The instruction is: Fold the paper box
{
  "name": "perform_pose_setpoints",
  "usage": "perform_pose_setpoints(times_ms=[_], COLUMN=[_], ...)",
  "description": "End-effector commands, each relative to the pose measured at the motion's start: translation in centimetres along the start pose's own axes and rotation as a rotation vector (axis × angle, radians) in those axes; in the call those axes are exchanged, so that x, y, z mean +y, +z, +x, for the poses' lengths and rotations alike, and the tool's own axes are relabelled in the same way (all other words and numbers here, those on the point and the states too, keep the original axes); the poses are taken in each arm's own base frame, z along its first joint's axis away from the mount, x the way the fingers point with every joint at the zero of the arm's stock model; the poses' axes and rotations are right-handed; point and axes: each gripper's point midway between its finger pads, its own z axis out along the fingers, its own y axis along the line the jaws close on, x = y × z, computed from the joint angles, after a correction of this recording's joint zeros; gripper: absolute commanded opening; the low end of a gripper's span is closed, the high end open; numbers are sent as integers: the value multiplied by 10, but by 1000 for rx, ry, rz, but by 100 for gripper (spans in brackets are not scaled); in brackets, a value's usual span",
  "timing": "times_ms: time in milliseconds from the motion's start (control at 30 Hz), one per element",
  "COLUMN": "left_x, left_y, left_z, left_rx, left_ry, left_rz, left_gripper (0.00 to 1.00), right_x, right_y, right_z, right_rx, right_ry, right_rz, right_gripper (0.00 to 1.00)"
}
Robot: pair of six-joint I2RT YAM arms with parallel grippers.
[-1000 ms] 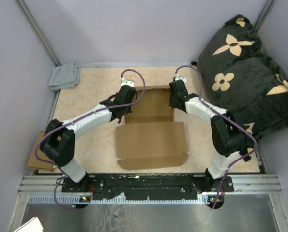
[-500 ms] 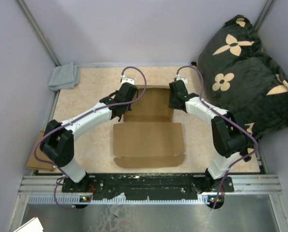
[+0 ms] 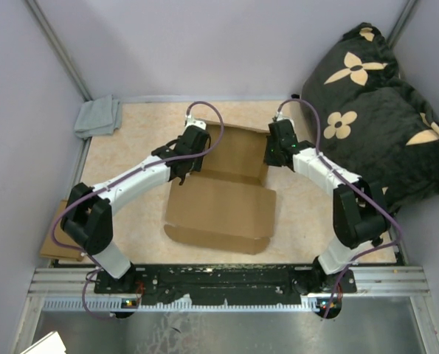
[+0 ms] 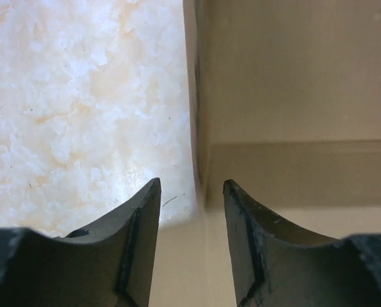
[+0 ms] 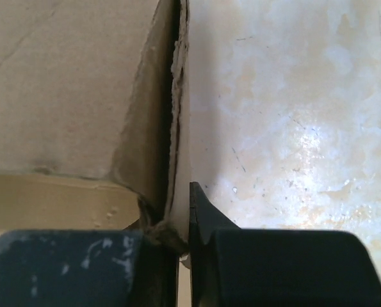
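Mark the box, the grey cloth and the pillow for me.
box [image 3: 220,206], top view, middle of its flat near panel
grey cloth [image 3: 99,116], top view, its centre
pillow [image 3: 378,103], top view, dark fabric beside a flower

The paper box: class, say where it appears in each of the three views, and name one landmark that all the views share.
Top external: the paper box lies mid-table, between the two arms.
Left wrist: right half; a raised wall edge runs up from the open left gripper.
Right wrist: left half; its wall edge is pinched in the right gripper.
Shared landmark: the mottled beige tabletop.
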Motion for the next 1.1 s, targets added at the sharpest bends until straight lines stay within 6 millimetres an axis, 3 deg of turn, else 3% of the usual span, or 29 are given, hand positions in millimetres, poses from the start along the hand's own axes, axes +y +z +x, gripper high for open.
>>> perform_pose_setpoints(times_ms=[0, 67, 167, 300, 400, 567, 667, 767, 933, 1033, 1067], left_x=[-3, -1, 5, 15, 26, 38, 46, 50, 50, 45, 41], left_y=[-19, -25, -32, -43, -45, -32, -13, 0, 21, 33, 37], left_z=[-21, -26, -33, -50, -58, -40, -19, -16, -34, -54, -59], left_rx=[-24, -18, -13, -27, -40, 15, 77, 101, 106, 88, 83], left_ry=[-16, -21, -37, -78, -81, -94, -127, -147, -209, -260, -267], left_rz=[52, 61, 75, 97, 64, 33, 45, 49, 94, 158, 182], left_gripper=[52, 53, 53, 52, 51, 51, 51, 51, 52, 52, 53], right_x=[18, 20, 29, 48, 49, 37, 32, 29, 32, 56, 58], right_y=[-16, -13, -15, -21, -28, -39, -33, -31, -31, -27, -21], right_z=[-37, -33, -26, 5, 24, 23, 16, -6, -63, -90, -97], right_rx=[-40, 18, 123, 305, 363, 321, 312, 270, 129, 124, 132], right_ry=[34, 21, 1, -17, -9, -31, -32, -21, 58, 87, 92], right_rz=[-59, -50, -77, -201, -241, -201, -188, -178, -199, -383, -396], right_gripper=[3, 3, 15, 40, 40, 43, 43, 43, 48, 57, 56])
